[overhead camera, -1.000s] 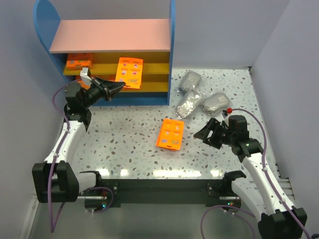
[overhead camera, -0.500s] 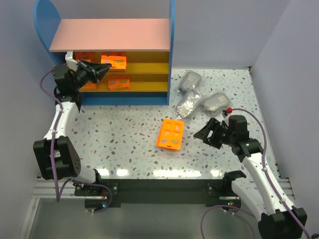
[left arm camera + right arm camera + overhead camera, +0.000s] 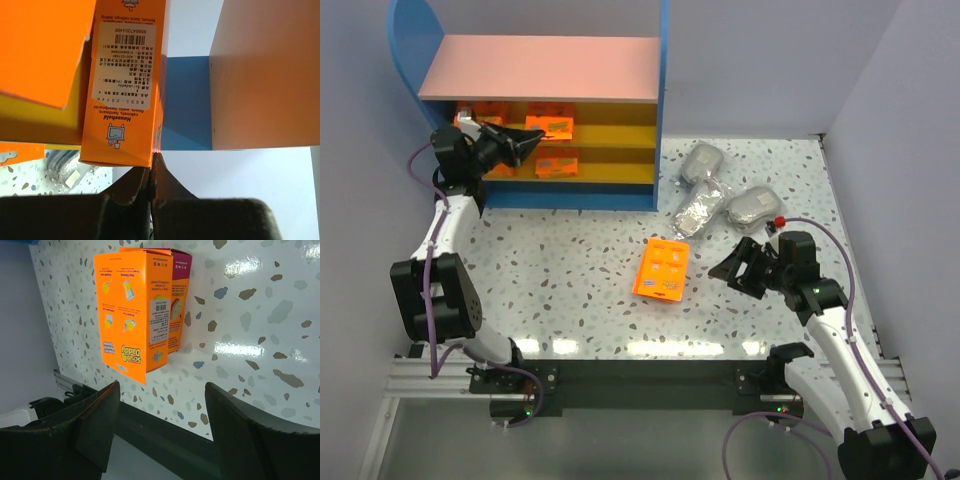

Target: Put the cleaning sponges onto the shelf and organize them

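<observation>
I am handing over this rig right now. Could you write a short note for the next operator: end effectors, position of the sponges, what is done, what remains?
Left end effector: shut on one orange pack, inside the shelf at the upper yellow level; not released yet.
Right end effector: open, low over the table, facing the loose orange packs lying there.
Done: other orange packs sit on both yellow levels.
Remaining: release the held one, then shelve the loose orange packs and the three grey bundles lying right of the shelf.

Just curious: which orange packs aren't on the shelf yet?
The orange pack lying flat on the speckled table and the one under it; the other packs are inside the shelf.
</observation>
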### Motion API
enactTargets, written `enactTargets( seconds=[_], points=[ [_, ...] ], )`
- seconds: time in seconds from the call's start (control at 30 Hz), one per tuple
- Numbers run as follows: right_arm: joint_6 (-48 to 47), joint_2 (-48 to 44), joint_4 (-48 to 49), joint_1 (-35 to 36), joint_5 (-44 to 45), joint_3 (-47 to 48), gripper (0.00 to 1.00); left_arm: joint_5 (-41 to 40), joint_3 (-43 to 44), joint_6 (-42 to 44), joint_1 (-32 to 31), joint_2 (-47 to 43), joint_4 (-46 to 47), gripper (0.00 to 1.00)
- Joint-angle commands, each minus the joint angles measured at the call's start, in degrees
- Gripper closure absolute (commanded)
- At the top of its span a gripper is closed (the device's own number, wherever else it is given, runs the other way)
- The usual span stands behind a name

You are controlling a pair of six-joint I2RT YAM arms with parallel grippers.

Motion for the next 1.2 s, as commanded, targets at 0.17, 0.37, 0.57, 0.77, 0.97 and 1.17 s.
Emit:
enactTargets(
  seconds=[0.17, 0.37, 0.57, 0.77, 0.97, 1.17],
  points=[
    [-0.78, 0.44, 1.68, 0.13, -1.96, 0.62, 0.28, 0.45, -1.23, 0.11, 0.16, -0.68, -0.05, 0.99],
    [-1.13, 0.26, 1.42, 0.13, -2.14, 0.53, 0.28, -0.43, -1.76, -1.82, 0.16, -1.37, 2.76, 0.67],
    [-1.66, -0.18, 0.89, 0.13, -2.22, 0.44, 0.27, -1.83, -1.67, -2.96, 0.16, -3.57, 3.82, 0.48],
    [-2.19, 0.00, 0.71, 0.22, -2.49, 0.35, 0.27, -2.80, -4.73, -2.09, 0.16, -7.26, 2.41, 0.44],
    [-2.71, -0.53, 0.10, 0.13, -2.31, 0.09, 0.26, -5.17, -11.58, 5.45, -0.19, -17.71, -7.32, 0.37],
    [-2.62, -0.35, -0.43, 0.13, -1.70, -1.58, 0.27, -7.28, -25.62, 17.15, -3.79, -32.21, -23.32, 0.31]
  ],
)
